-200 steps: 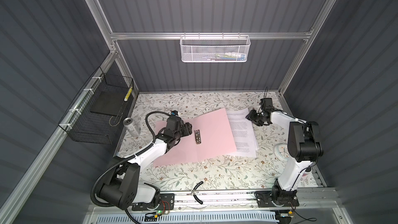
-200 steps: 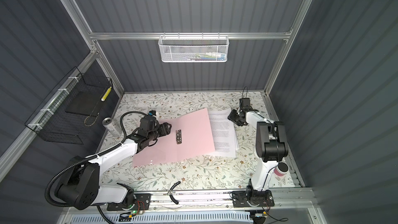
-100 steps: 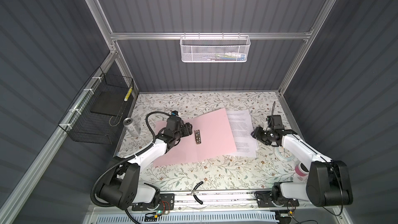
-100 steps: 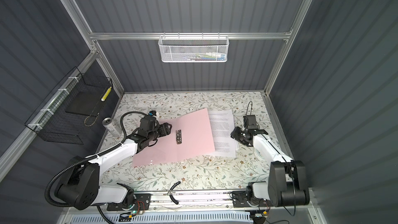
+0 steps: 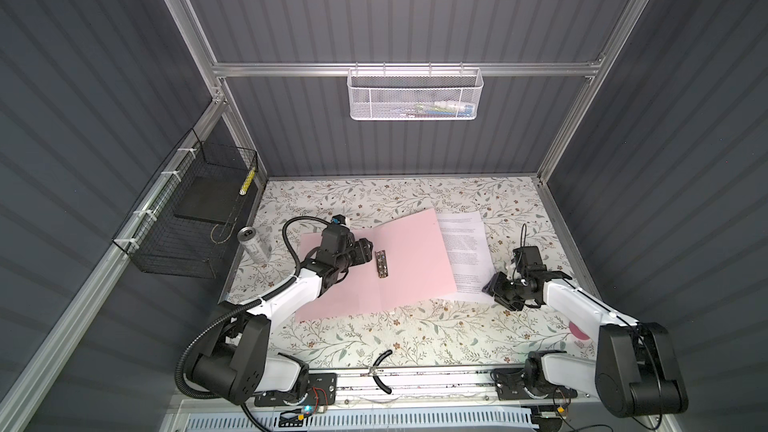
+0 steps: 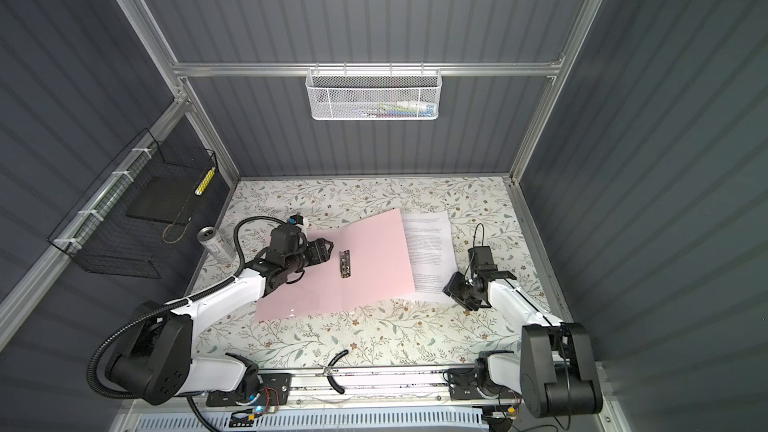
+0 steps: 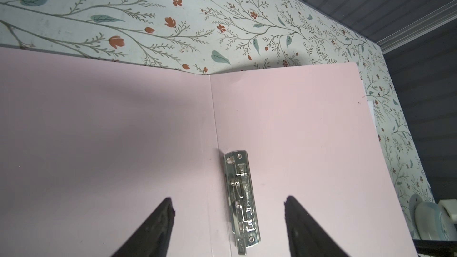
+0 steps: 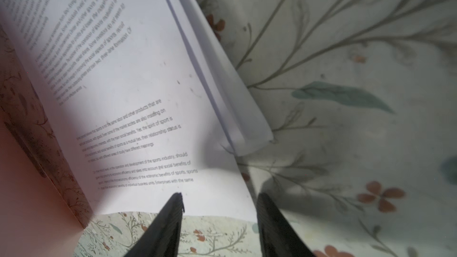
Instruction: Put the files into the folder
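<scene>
Files (image 8: 138,95) corner lies between spread right tool (image 8: 220,201) tips.

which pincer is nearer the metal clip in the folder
Left. The left pincer is over the open folder, right beside the clip; the right pincer is beyond the folder's opposite edge, at a corner of the files.

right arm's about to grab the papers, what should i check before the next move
1. Folder lying open on the table: ok.
2. Clip free of paper: ok.
3. Papers clear of the folder: not ok, its cover edge lies over them.
4. Sheets squared up: not ok, a lower sheet sticks out, corner curled.
5. Right tool open at the papers' near corner: ok.
6. Left tool open, empty, over the folder: ok.
</scene>
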